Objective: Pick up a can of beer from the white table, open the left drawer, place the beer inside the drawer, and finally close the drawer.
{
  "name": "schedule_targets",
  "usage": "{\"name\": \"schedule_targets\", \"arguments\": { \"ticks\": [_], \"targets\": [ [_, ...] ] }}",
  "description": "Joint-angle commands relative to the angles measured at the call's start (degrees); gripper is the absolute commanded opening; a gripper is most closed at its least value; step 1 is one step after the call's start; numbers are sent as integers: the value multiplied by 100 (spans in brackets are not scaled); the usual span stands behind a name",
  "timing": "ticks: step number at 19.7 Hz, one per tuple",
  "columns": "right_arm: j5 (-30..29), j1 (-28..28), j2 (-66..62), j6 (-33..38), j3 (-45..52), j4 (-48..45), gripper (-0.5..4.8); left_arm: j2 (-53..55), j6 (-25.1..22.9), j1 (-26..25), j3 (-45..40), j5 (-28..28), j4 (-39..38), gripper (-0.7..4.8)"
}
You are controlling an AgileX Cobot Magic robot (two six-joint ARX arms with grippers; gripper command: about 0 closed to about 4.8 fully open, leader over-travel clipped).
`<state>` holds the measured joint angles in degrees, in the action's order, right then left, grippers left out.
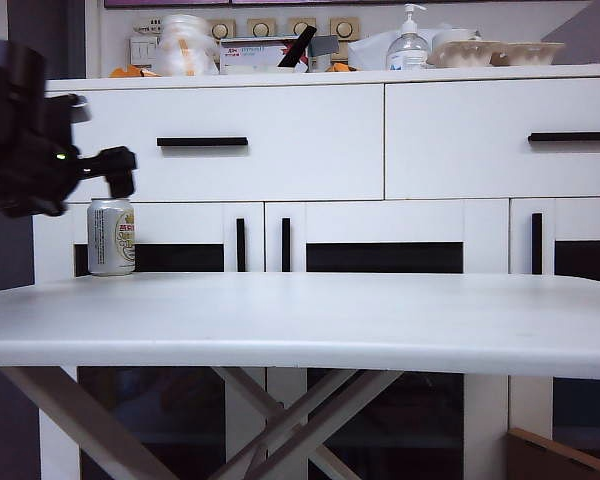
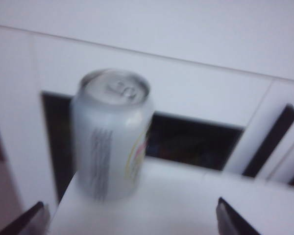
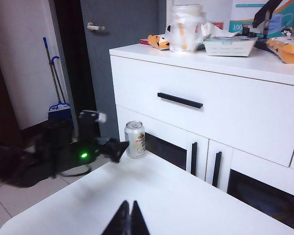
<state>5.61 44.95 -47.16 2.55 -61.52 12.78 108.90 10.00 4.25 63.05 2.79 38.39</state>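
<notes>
The can of beer [image 1: 111, 236] stands upright at the far left corner of the white table [image 1: 300, 320]. My left gripper [image 1: 120, 170] hovers just above and beside the can on its black arm. In the left wrist view the blurred can [image 2: 112, 134] is ahead of the left gripper [image 2: 130, 223], whose fingertips [image 2: 27, 220] stand wide open with nothing between them. The right gripper [image 3: 129, 208] is shut and empty above the table, far from the can [image 3: 135, 139]. Behind the can, the left drawer [image 1: 280, 140] is closed, its black handle [image 1: 202, 141] level.
The cabinet top carries a pump bottle [image 1: 408, 45], egg trays [image 1: 495, 52], a plastic jar [image 1: 185, 45] and boxes. The right drawer [image 1: 500, 140] is closed. Dark-glass doors [image 1: 380, 255] lie behind the table. A broom [image 3: 56, 93] leans by the wall.
</notes>
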Motion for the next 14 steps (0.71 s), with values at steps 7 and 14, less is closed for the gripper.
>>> {"name": "schedule_targets", "arguments": {
  "ticks": [7,14],
  "targets": [
    [-81,-4,-11,24,-26,-109,-1,1255,-13,-17,1919,111,-466,479],
    [-74,-15,-42,24,-26,-122,-1,1843,-13,-44,2485,271,-785,479]
  ]
}}
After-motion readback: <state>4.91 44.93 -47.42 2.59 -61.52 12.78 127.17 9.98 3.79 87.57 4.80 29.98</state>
